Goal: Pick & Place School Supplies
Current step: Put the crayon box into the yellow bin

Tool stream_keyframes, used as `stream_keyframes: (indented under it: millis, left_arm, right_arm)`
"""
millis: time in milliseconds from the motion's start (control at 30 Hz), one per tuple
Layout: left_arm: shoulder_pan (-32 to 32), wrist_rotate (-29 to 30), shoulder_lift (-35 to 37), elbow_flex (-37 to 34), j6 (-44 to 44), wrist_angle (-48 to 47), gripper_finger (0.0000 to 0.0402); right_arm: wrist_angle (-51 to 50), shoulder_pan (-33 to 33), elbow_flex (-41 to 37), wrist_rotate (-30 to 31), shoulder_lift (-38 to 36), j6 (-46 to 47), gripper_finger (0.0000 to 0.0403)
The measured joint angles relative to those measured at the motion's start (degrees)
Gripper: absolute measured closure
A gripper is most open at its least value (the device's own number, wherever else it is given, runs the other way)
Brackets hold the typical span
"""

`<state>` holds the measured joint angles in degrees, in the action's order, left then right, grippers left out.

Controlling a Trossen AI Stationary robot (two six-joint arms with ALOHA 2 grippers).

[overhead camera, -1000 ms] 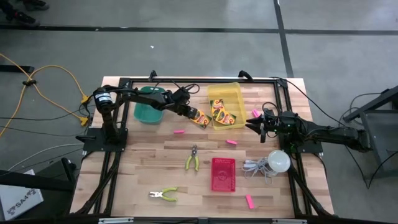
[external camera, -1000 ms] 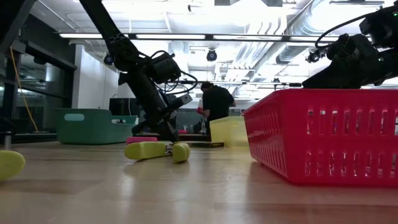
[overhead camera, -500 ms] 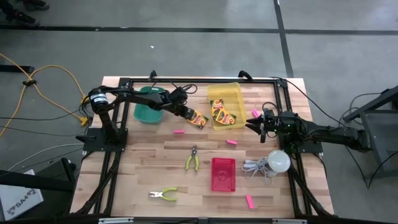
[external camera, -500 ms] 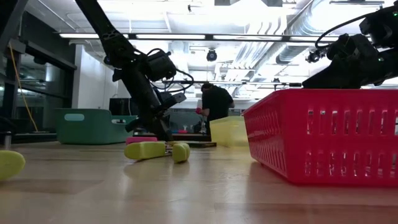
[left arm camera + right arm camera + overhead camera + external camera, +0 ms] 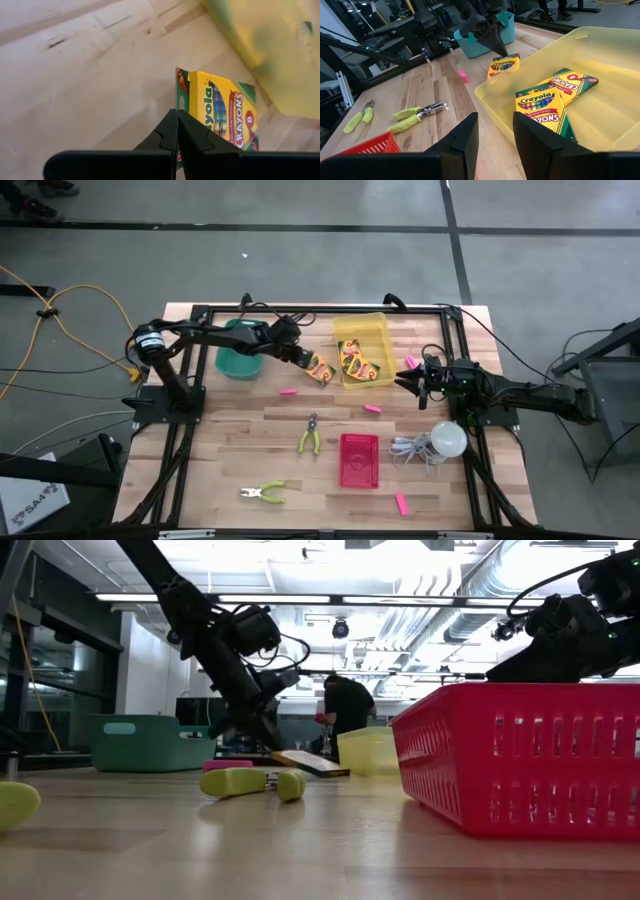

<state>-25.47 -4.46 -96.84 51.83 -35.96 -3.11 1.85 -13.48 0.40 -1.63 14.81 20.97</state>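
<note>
Wooden surface: left gripper, jaws clamped on a crayon box edge beside the yellow bin. Right gripper jaws partly open, holding nothing.

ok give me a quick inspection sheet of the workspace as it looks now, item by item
surface: wooden table in a black frame.
job's things: two crayon boxes in the yellow bin; a third crayon box beside it; pink erasers loose on the table.
clutter: green-handled pliers, second pliers, red basket, teal bin, white bulb.
grippers: left gripper shut at the third crayon box's edge; right gripper open, empty, by the yellow bin.
cables: coiled white cord by the bulb; yellow cable on the floor.
surroundings: a person in the room behind.
</note>
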Motion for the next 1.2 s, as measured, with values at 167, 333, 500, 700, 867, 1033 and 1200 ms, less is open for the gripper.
stream_keyframes:
  millis: [167,333,500,700,867,1033,1200]
  left_arm:
    - [0.0,0.2,1.9,0.0,0.9,0.0,0.0401]
    - [0.0,0.3,4.0,0.1,1.7,0.1,0.0401]
    - [0.0,0.1,4.5,0.1,1.7,0.0,0.0401]
    - [0.4,-1.8,4.5,0.1,1.7,1.0,0.0401]
    - [1.1,-2.9,4.5,0.2,1.7,2.9,0.0401]
    - [1.7,-3.4,4.5,0.2,1.7,4.1,0.0401]
    - [2.4,-4.0,4.5,0.2,1.7,5.4,0.0401]
  right_arm:
    - [0.0,0.0,0.0,0.0,0.0,0.0,0.0292]
    - [0.0,0.0,0.0,0.0,0.0,0.0,0.0292]
    - [0.0,0.0,0.0,0.0,0.0,0.0,0.0292]
    - [0.0,0.0,0.0,0.0,0.0,0.0,0.0292]
    - [0.0,0.0,0.0,0.0,0.0,0.0,0.0292]
    - [0.0,0.0,0.0,0.0,0.0,0.0,0.0292]
    - [0.0,0.0,0.0,0.0,0.0,0.0,0.0292]
